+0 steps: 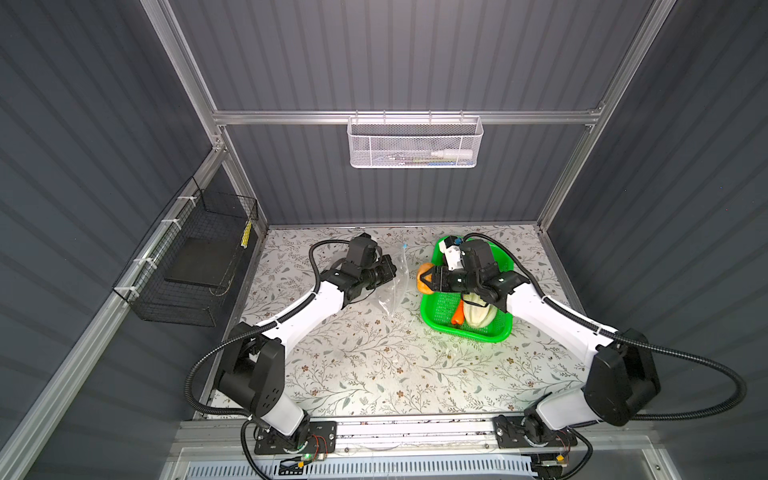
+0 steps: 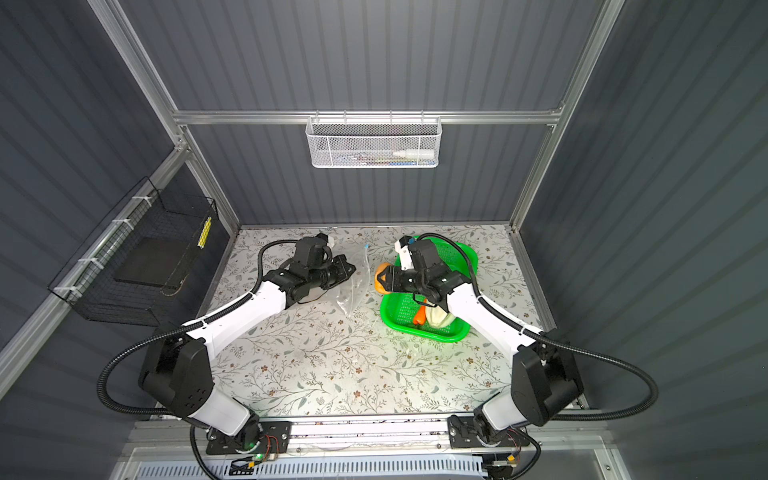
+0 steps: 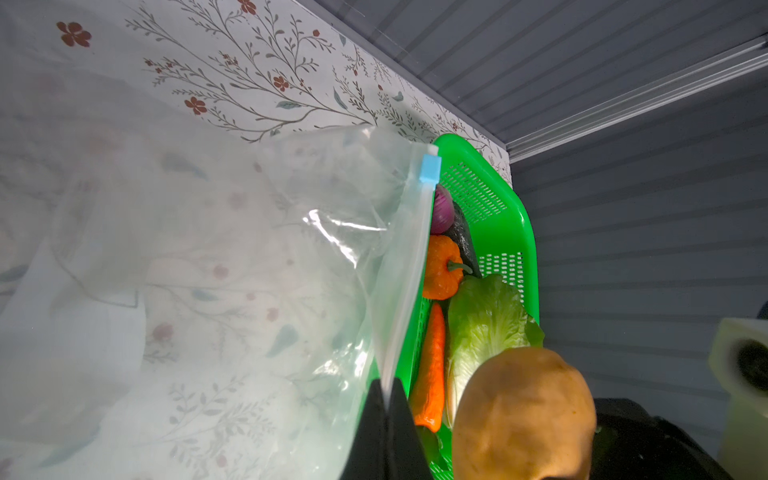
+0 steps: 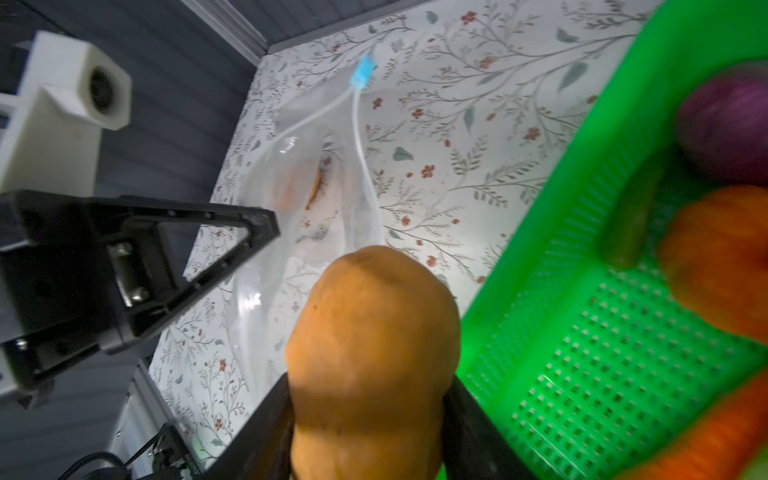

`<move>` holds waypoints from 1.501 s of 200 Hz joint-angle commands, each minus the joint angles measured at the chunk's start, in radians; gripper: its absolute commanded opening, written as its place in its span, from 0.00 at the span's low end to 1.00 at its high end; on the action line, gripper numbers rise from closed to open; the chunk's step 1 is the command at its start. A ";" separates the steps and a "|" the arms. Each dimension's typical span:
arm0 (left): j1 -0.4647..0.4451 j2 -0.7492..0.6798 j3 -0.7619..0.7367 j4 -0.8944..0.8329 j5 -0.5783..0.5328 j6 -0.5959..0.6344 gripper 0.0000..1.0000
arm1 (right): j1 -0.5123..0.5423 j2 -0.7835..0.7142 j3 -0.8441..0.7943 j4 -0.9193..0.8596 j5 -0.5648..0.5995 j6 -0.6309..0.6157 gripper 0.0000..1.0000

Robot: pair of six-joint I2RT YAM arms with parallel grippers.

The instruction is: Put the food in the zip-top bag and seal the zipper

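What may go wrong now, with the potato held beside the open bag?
The mouth of the bag looks narrow, so the potato in the right gripper may push the bag away instead of entering. The left gripper pinches only the thin zipper strip; that edge may slip out under a push.

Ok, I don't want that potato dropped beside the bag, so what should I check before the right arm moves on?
1. Grip: right end effector holds the tan-orange potato-like lump between both fingers: ok.
2. Bag held: left end effector is shut on the clear zipper strip of the crinkly transparent plastic bag: ok.
3. Mouth: the two strip halves spread apart, gaping: ok.
4. Slider: light-blue slider tab sits at the strip's far end, away from the pinch: ok.
5. Clearance: lump over the rim of the green perforated plastic basket, held well above it: ok.
6. Room inside: a blurred orange shape shows through the bag: cannot tell.
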 commanded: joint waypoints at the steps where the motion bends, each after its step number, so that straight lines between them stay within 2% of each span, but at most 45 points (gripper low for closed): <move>1: 0.005 -0.045 0.042 -0.017 0.053 -0.011 0.00 | 0.009 0.049 0.038 0.117 -0.086 0.007 0.53; 61: 0.004 -0.077 0.045 -0.027 0.075 -0.026 0.00 | 0.040 0.140 0.086 0.187 -0.118 0.026 0.52; 118: 0.003 -0.067 0.044 -0.001 0.115 -0.036 0.00 | 0.056 0.213 0.119 0.172 -0.115 0.040 0.53; 146: 0.003 -0.074 0.049 -0.004 0.116 -0.028 0.00 | 0.057 0.253 0.162 0.123 -0.097 0.034 0.61; 172: 0.004 -0.081 0.048 -0.012 0.096 -0.025 0.00 | 0.058 0.264 0.173 0.109 -0.092 0.034 0.73; 202: 0.004 -0.081 0.042 -0.014 0.082 -0.025 0.00 | 0.058 0.240 0.164 0.107 -0.081 0.028 0.77; 280: 0.004 -0.075 0.034 -0.025 0.007 0.011 0.00 | 0.035 0.054 0.104 0.038 -0.025 0.018 0.74; 300: 0.004 -0.065 0.024 -0.015 -0.003 0.014 0.00 | 0.006 0.002 0.074 0.000 0.066 0.033 0.71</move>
